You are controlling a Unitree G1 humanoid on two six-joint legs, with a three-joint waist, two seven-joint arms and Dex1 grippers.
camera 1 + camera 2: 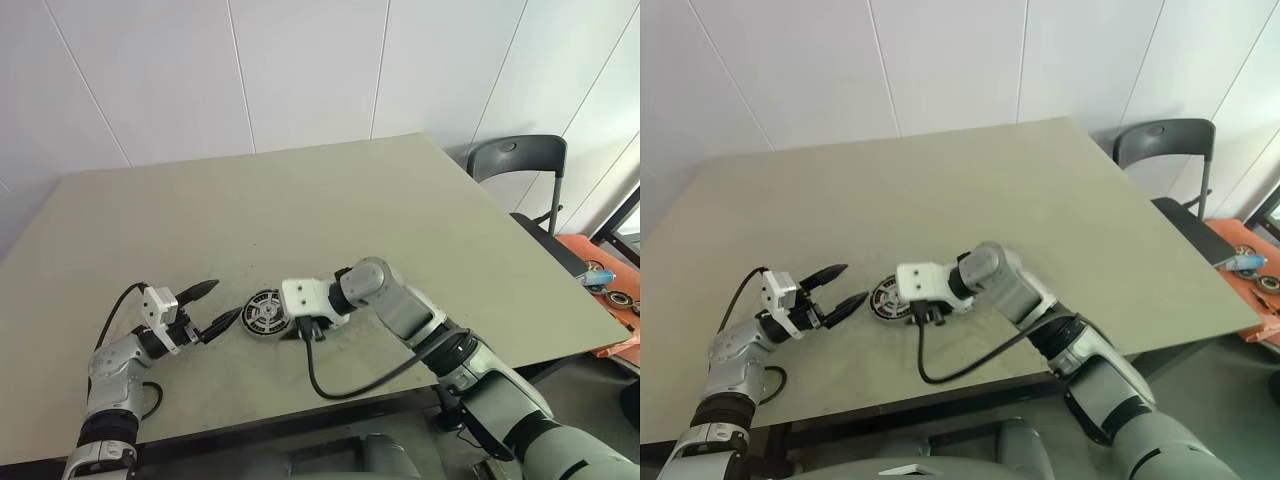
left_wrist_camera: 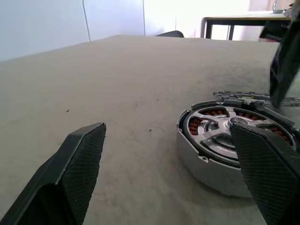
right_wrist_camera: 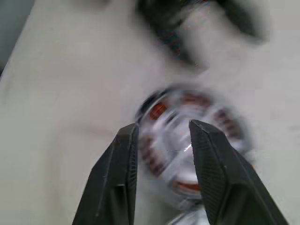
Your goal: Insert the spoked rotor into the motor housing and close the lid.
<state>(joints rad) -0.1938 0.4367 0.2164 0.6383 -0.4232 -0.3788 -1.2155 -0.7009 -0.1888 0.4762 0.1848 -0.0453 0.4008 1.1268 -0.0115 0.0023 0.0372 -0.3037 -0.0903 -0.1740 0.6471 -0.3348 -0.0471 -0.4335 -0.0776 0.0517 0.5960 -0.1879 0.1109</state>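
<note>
Nearest the front edge of the table (image 1: 420, 220), the left gripper (image 1: 213, 305) sits low over the surface with its two black fingers spread wide, nothing between them. It points to the right at the motor housing (image 1: 266, 313), which lies flat on the table just beside the fingertips but apart from them. In the left wrist view one finger pad (image 2: 83, 161) is off to one side on bare table, and the other covers part of the housing's near edge, so the housing is in line with that second finger more than centred in the gap.

The spoked rotor (image 2: 228, 132) is already sitting down inside the housing: silver spokes and hub in the middle, copper-red coils showing through the gaps, silver outer wall around it.

The right gripper (image 3: 161, 136) comes in from the right, angled down over the housing. Its fingers are partly apart with a small gap, and the right wrist view looks through that gap onto the rotor and coils, blurred. They aren't clamped on anything; whether the tips touch the rotor can't be told.

Just past the housing, a flat notched grey edge looks like the lid (image 2: 243, 97), lying on the table right behind it.

Further right, off the table, a dark chair (image 1: 520, 165).
</note>
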